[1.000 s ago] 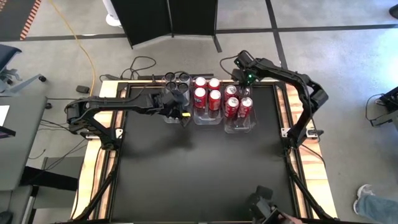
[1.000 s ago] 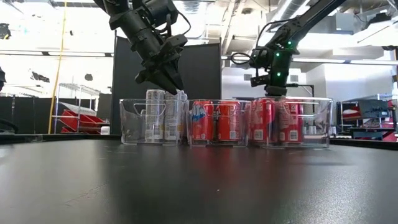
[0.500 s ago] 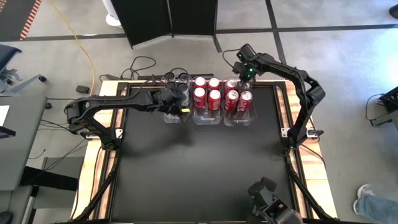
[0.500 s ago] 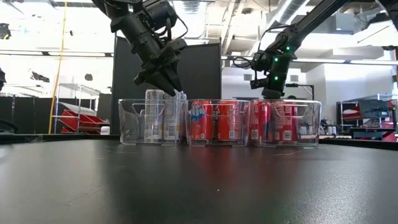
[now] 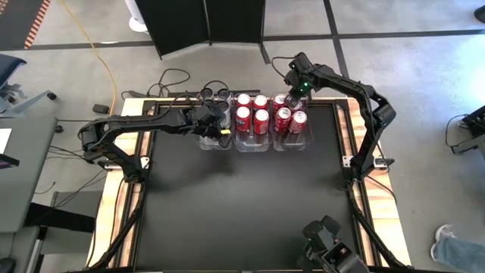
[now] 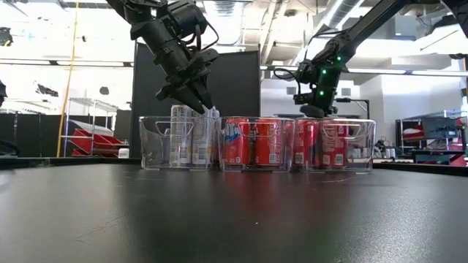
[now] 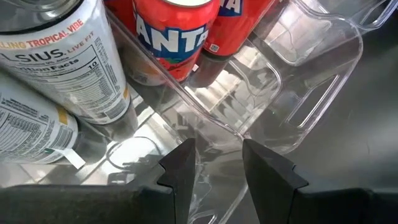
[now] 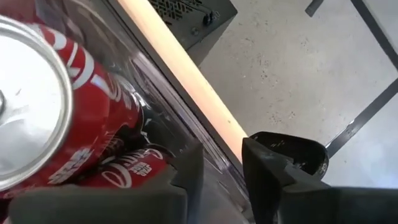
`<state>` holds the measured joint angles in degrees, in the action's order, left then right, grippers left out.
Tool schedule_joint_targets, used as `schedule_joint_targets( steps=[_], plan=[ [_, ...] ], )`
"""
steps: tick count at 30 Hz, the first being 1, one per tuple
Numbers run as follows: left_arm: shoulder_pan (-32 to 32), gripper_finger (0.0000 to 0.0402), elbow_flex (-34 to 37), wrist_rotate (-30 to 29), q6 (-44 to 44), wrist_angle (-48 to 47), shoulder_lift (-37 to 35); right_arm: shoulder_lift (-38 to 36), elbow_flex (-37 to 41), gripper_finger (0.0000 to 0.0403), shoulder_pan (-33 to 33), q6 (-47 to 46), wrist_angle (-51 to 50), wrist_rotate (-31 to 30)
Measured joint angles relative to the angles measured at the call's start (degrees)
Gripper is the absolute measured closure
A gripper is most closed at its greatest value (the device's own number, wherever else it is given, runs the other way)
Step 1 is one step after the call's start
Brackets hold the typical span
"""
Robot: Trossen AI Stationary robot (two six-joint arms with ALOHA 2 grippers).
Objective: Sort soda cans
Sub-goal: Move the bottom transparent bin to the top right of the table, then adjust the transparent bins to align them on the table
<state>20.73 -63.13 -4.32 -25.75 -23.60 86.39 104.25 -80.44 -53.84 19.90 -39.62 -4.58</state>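
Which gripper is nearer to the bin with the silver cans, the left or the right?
The left. The left gripper hangs directly over the bin with the silver cans, at its near side. The right gripper is two bins away, at the far edge of the right-hand bin of red cans.

Setting: robotics lab or workshop. Bare concrete floor (image 5: 424, 53) with black tape lines, loose cables (image 5: 170, 80) by the bench, metal shelving (image 6: 91, 117) and fluorescent ceiling lights behind.
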Motion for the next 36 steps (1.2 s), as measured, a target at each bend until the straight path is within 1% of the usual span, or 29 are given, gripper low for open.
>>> schedule_joint_targets(
  steps=[5,10,17,23,27,30,33,36],
  plan=[
    [-0.04,0.0274,0.0,0.0,-0.19,-0.09,0.0,-0.53,0.0,0.0265,-0.46,-2.86,-0.05,0.0],
    [-0.33,0.0274,0.01,0.02,-0.58,-0.09,0.0,-2.59,0.11,0.0254,-1.49,-6.36,-0.4,0.01],
    [-1.48,0.0274,0.01,0.11,-0.64,-0.09,0.0,-7.02,0.07,0.0252,-4.22,-10.87,-0.8,-0.15],
    [-2.7,0.0274,0.02,0.11,-1.1,-0.09,0.0,-12.74,0.07,0.0256,-5.16,-14.12,-7.76,-0.08],
    [-3.57,0.0274,0.02,0.15,-1.1,-0.09,0.0,-17.29,0.07,0.0266,-4.82,-13.96,-13.63,0.2],
    [-3.93,0.0274,0.0,0.15,-1.02,-0.09,0.0,-20.46,0.07,0.028,-4.11,-15.53,-18.54,3.27],
    [-4.23,0.0274,0.0,0.13,-0.01,-0.09,0.0,-22.99,0.59,0.0306,-2.99,-17.24,-24.15,6.45],
    [-4.28,0.0274,0.02,0.13,0.17,-0.09,0.0,-25.55,5.18,0.0345,-1.64,-18.83,-27.5,7.79]
  ],
)
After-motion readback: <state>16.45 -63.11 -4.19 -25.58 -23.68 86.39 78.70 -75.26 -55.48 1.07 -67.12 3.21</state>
